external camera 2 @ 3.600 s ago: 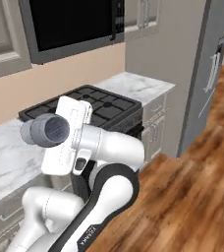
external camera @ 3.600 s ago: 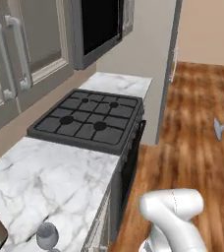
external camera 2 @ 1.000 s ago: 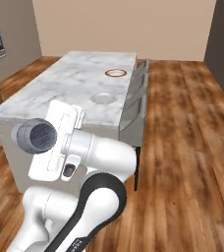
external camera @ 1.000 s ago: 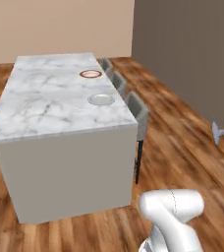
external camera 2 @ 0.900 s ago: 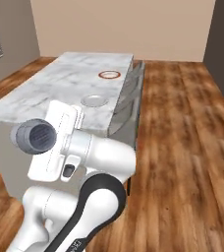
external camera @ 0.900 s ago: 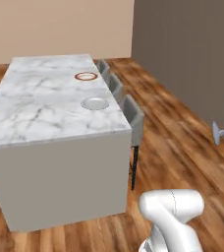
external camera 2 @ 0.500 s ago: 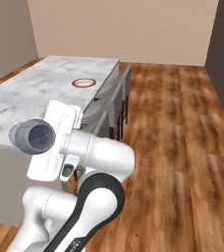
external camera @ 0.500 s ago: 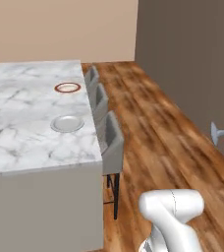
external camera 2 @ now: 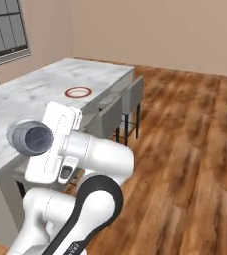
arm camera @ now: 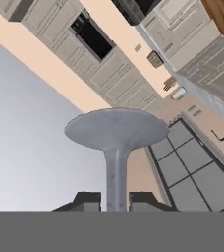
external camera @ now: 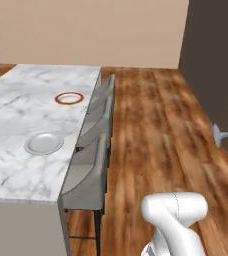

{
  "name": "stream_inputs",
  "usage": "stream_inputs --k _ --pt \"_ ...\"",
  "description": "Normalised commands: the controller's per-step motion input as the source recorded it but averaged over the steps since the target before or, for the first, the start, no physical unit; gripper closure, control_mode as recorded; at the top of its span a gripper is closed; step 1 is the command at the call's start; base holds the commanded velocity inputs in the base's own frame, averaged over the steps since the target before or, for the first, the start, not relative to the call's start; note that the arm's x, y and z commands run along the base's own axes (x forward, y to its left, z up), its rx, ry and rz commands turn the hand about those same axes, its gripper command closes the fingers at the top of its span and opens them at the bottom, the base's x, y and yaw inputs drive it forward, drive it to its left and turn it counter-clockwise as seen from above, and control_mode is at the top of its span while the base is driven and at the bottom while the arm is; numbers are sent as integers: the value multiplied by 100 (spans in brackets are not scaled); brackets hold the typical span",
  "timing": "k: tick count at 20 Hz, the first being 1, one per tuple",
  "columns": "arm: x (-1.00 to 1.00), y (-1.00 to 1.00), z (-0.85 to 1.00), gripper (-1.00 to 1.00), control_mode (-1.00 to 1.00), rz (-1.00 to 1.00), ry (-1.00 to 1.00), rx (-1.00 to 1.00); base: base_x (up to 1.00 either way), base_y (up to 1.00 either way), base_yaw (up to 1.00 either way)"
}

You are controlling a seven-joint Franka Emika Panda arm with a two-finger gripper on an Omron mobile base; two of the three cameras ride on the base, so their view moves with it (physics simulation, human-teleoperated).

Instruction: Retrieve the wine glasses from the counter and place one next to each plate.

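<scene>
End effector is clamping the thin stem of a clear grey-tinted wine glass; setting it down upright beside the pale grey-white round plate near the marble surface's stool-side edge is advisable.

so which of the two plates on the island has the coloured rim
The farther plate, toward the wall end of the island, has a red-orange rim. The nearer plate, closer to the robot's base, is plain pale grey-white all over.

Marble-topped island, grey stools tucked along its edge, wooden plank floor, beige wall, window at left
</scene>
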Motion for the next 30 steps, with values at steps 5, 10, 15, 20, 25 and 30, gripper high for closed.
stream_inputs --k 5,10,15,20,25,30 --pt "0 0 0 100 100 0 0 0 72 -77 64" --pt "0 0 0 100 100 0 0 0 46 -66 72" --pt "0 0 0 100 100 0 0 0 5 -54 81" --pt "0 0 0 100 100 0 0 0 0 -45 85" --pt "0 0 0 100 100 0 0 0 -7 -76 71" --pt "0 0 0 100 100 0 0 0 -14 -100 34"
